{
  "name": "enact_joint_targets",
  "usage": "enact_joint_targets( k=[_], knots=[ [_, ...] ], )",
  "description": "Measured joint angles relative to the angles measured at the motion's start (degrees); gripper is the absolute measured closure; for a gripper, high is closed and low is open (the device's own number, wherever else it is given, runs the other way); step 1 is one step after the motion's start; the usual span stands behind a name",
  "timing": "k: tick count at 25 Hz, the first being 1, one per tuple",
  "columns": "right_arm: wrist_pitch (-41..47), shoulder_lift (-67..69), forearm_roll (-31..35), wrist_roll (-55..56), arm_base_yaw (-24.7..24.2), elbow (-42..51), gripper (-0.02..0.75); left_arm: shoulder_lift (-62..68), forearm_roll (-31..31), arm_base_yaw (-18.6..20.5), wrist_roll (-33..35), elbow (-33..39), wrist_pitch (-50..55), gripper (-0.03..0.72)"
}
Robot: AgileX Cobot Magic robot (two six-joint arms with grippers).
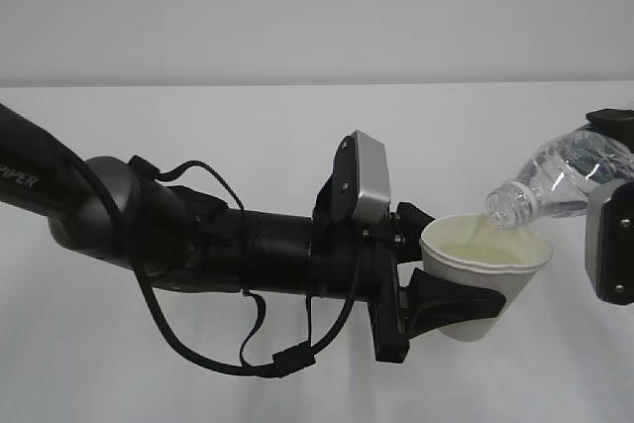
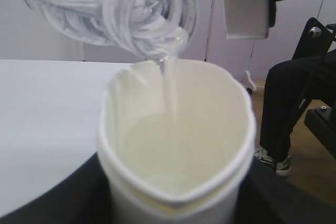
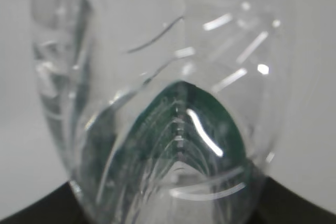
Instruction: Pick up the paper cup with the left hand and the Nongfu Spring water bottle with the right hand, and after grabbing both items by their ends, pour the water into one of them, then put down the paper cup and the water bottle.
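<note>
While water point(image 2: 169, 85) is seen falling in a thin stream from the tilted Nongfu Spring water bottle point(image 1: 565, 180) into the paper cup point(image 1: 480, 269), the pouring step is judged to be in hand. The cup is held above the white worktop point(image 1: 248, 146) at centre right, clamped in the jaws of the left hand point(image 1: 436, 294); the bottle, at the far right, is gripped around its body by the right hand point(image 1: 614, 235). Next, the bottle must be righted before both are set down.
</note>
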Motion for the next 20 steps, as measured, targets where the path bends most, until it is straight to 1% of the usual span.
enact_joint_targets(
  k=[20],
  knots=[
    [0.1, 0.0, -0.1, -0.1, 0.0, 0.0, 0.377, 0.0, 0.1, 0.0, 0.0, 0.0, 0.0, 0.272]
  ],
)
